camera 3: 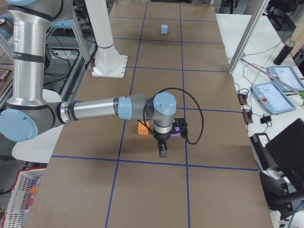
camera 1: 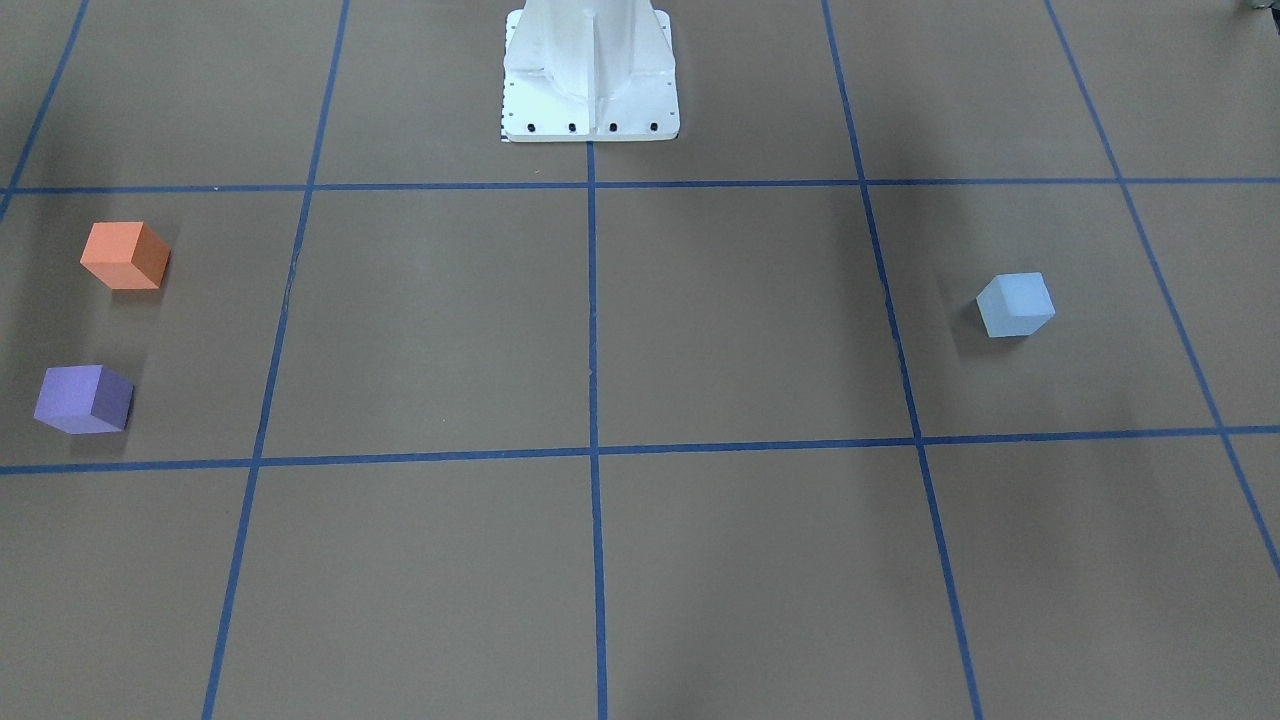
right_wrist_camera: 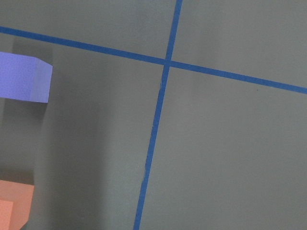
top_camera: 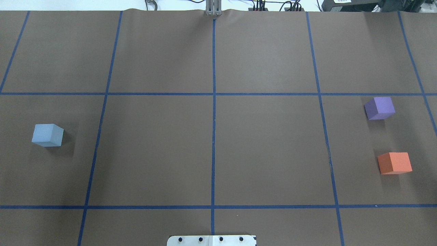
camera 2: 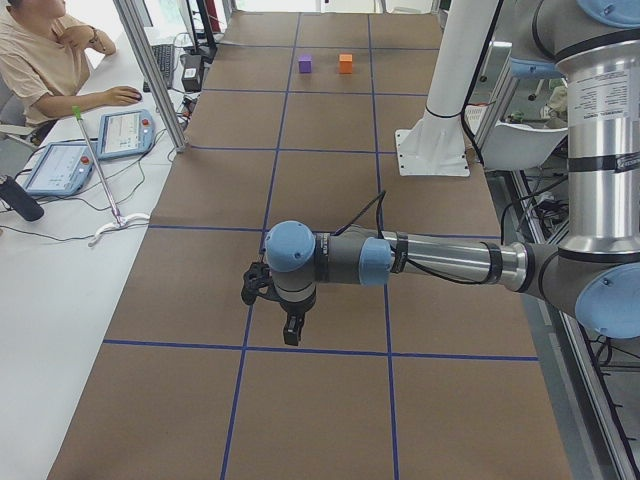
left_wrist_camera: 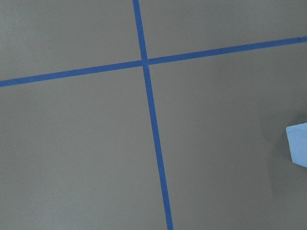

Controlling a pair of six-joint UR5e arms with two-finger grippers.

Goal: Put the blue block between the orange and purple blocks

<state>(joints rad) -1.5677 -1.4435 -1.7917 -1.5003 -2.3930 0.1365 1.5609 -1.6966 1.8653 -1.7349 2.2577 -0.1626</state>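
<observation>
The light blue block (camera 1: 1015, 305) sits alone on the brown table, on my left side (top_camera: 47, 135). Its corner shows at the right edge of the left wrist view (left_wrist_camera: 298, 143). The orange block (top_camera: 395, 163) and the purple block (top_camera: 379, 108) sit on my right side, a block-wide gap between them. Both show at the left edge of the right wrist view, purple (right_wrist_camera: 24, 76) and orange (right_wrist_camera: 14, 206). My left gripper (camera 2: 285, 322) hangs above the table near the blue block, which it hides there. My right gripper (camera 3: 163, 150) hangs beside the orange-purple pair. I cannot tell whether either gripper is open.
The white robot pedestal (camera 1: 590, 80) stands at the table's middle rear edge. Blue tape lines grid the brown table (top_camera: 266, 147). An operator (camera 2: 40, 60) sits at a side desk with tablets (camera 2: 125, 133). Metal frame posts (camera 3: 244, 35) stand at the table's far long edge.
</observation>
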